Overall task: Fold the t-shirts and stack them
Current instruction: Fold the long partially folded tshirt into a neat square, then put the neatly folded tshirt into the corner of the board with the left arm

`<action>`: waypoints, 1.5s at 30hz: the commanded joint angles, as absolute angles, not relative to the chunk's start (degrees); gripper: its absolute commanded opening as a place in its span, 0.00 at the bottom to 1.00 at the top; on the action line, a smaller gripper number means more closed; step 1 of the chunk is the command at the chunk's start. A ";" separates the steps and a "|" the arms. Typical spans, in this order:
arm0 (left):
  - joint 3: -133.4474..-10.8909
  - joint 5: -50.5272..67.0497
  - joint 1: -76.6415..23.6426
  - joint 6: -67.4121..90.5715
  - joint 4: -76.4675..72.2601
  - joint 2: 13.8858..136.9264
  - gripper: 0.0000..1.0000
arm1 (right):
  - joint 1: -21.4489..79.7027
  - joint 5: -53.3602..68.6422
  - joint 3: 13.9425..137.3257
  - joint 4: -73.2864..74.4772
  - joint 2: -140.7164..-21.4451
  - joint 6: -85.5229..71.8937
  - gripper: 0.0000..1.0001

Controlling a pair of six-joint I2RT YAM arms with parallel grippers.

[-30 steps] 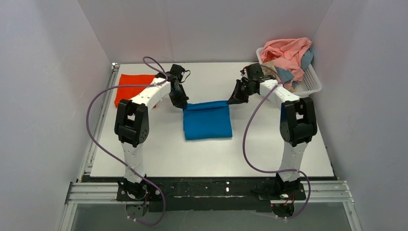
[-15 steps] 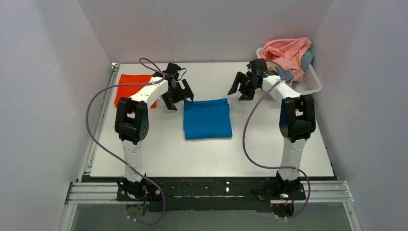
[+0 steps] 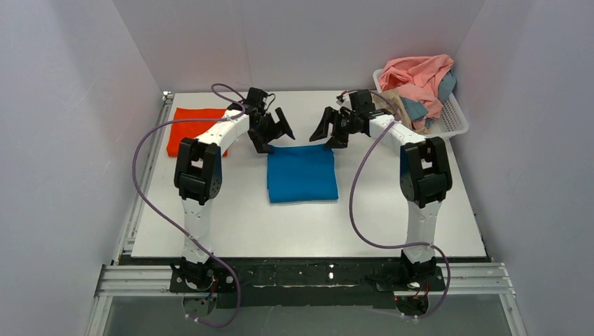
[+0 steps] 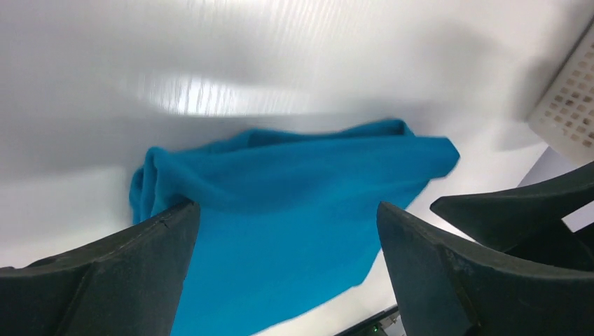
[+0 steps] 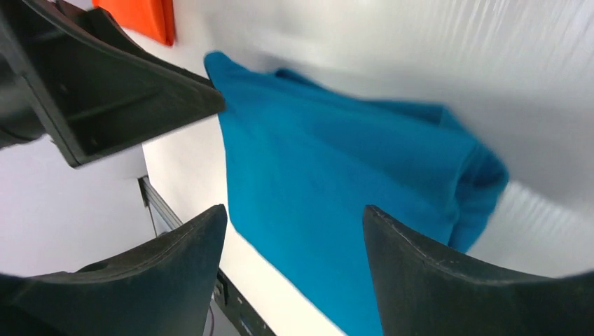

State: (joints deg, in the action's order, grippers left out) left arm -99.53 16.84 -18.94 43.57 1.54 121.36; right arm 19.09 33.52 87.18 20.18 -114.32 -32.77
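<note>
Blue cloth is seen flat on the white table [image 3: 231, 217]: a bright blue t-shirt [image 3: 302, 173], folded into a neat rectangle, between the two arms. Near its far edge, the left gripper [image 3: 274, 135] and the right gripper [image 3: 329, 133] are both spread apart, and nothing is held in them. An orange-red folded t-shirt [image 3: 192, 129] lies well apart, at the far left. More crumpled t-shirts [image 3: 419, 80] are kept in the white plastic lattice basket [image 3: 455, 120]. The folding of the blue one is judged finished; the stacking is not yet done. For the next move, all its layers should be gripped together, so that it can be carried onto the orange-red one without opening.
</note>
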 commanded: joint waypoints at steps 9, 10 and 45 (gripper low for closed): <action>-103.48 16.09 -18.59 40.97 13.29 132.39 0.98 | 17.73 32.37 96.05 21.88 -130.64 -37.49 0.77; -102.30 16.08 -18.62 41.00 13.15 131.96 0.98 | 17.71 31.66 95.12 21.24 -130.13 -37.80 0.76; -77.16 13.81 -18.52 37.77 5.40 107.23 0.98 | 16.63 9.06 50.26 16.47 -66.76 -33.33 0.89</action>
State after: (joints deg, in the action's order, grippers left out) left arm -76.47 13.67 -18.55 36.69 2.15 104.38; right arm 16.73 11.88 51.96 19.11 -70.96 -34.20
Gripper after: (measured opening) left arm 0.981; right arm 0.887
